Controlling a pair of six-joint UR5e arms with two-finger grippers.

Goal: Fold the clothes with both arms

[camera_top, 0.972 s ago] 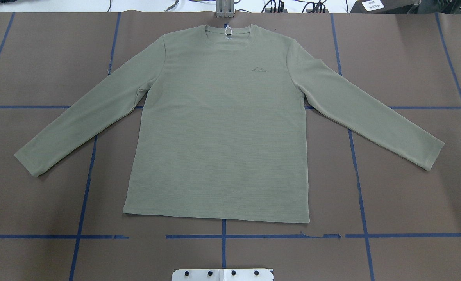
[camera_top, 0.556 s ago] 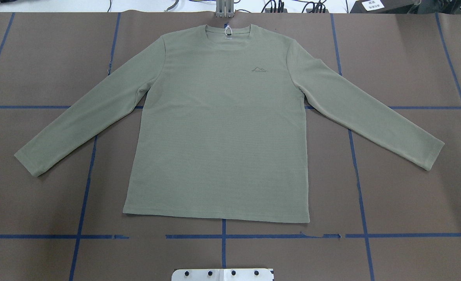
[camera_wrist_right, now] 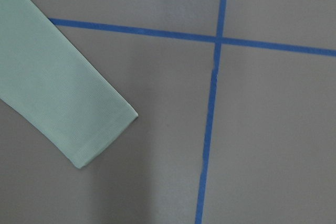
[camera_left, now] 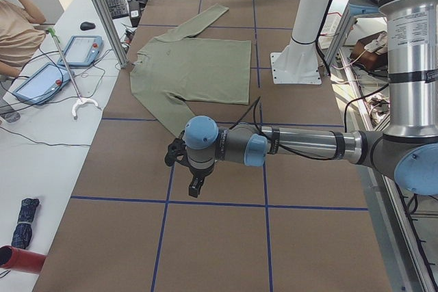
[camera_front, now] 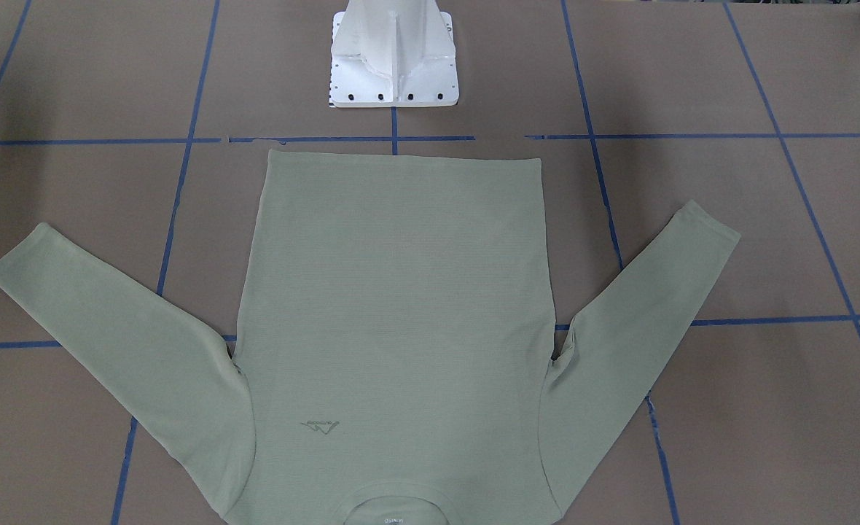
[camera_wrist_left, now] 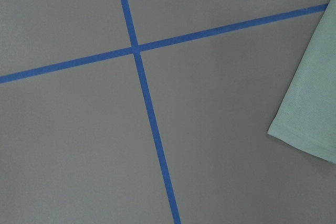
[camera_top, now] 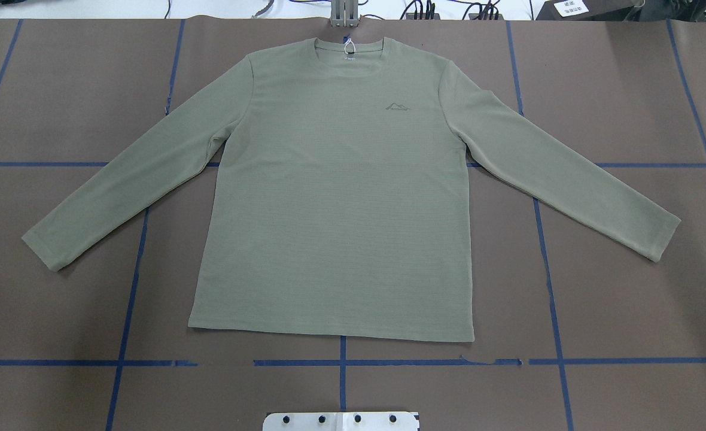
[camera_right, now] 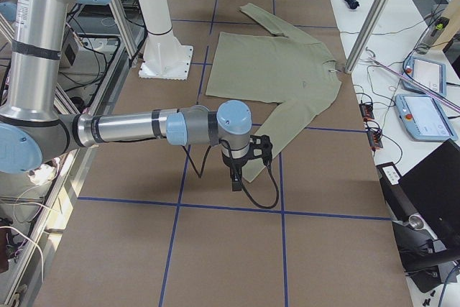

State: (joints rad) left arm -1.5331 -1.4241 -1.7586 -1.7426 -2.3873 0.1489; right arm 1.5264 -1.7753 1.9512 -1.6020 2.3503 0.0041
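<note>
Now we are looking down at the shirt (camera_top: 335,197), which is lying flat and face up across the middle of the overhead frame on the brown table (camera_top: 628,287), collar at the top centre and hem toward the bottom.

At the left of that frame, the left-hand sleeve (camera_top: 119,191) is slanting toward the lower left, crossing 2 blue tape lines (camera_top: 127,299). The left gripper (camera_left: 194,186) is showing only in the left side view, at the centre of the frame. It is hanging over bare table near that sleeve's cuff, and it is holding nothing, though we cannot tell how far its jaws are standing apart.

At the top centre, a white hang tag (camera_top: 348,45) is sitting in the neckline, and a small logo (camera_top: 397,107) is showing just right of centre.

At the right, the right-hand sleeve (camera_top: 568,179) is slanting toward the lower right, lying flat. The right gripper (camera_right: 236,179) is appearing in the right side view, at the centre, pointing down near that cuff. It is holding nothing too, and its opening we cannot tell either.
</note>
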